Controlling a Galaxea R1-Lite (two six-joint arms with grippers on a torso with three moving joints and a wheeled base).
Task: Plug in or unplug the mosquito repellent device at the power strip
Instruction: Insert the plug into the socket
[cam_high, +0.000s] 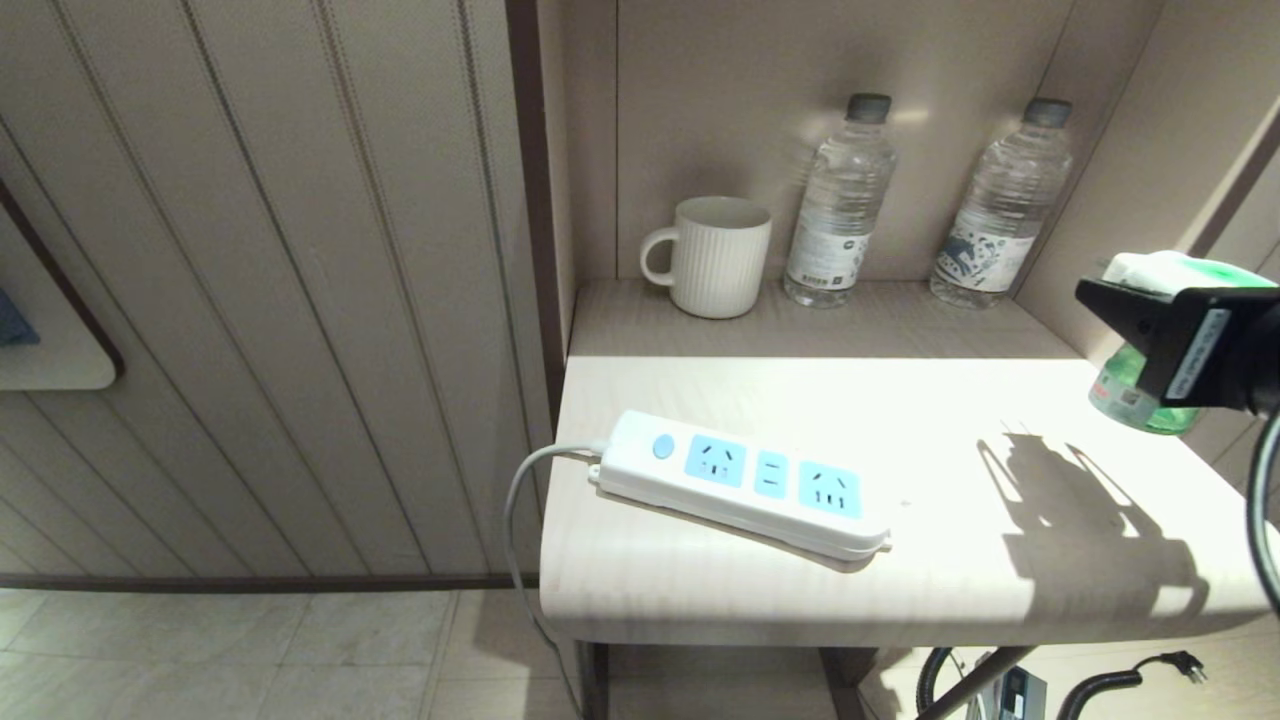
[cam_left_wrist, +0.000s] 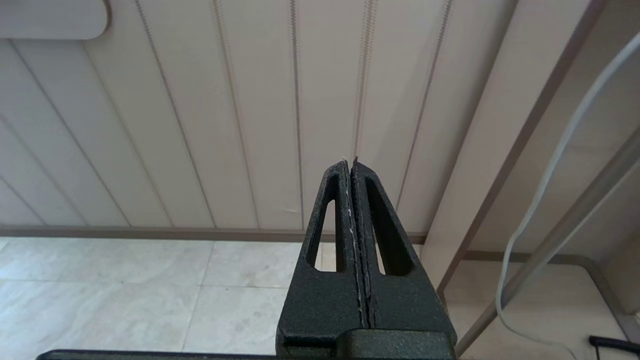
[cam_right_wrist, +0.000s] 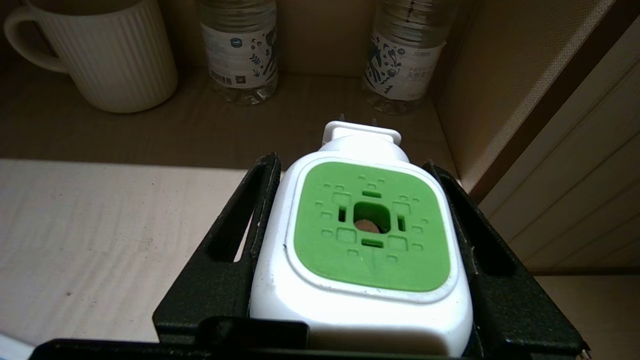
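- In front of me stands a pale wood-grain table (cam_high: 700, 590) with a rounded front edge.
- Its back half sits in a beige alcove (cam_high: 720, 110), shaded, while bright light falls across the front half and throws a hard shadow near the right edge.
- To the table's left runs a wall of beige grooved panels (cam_high: 300, 300) with a dark vertical trim strip (cam_high: 530, 200).
- A dark skirting (cam_high: 250, 582) meets a floor of pale marbled tiles (cam_high: 200, 660).
- Metal legs (cam_high: 592, 680) show under the table's front edge.
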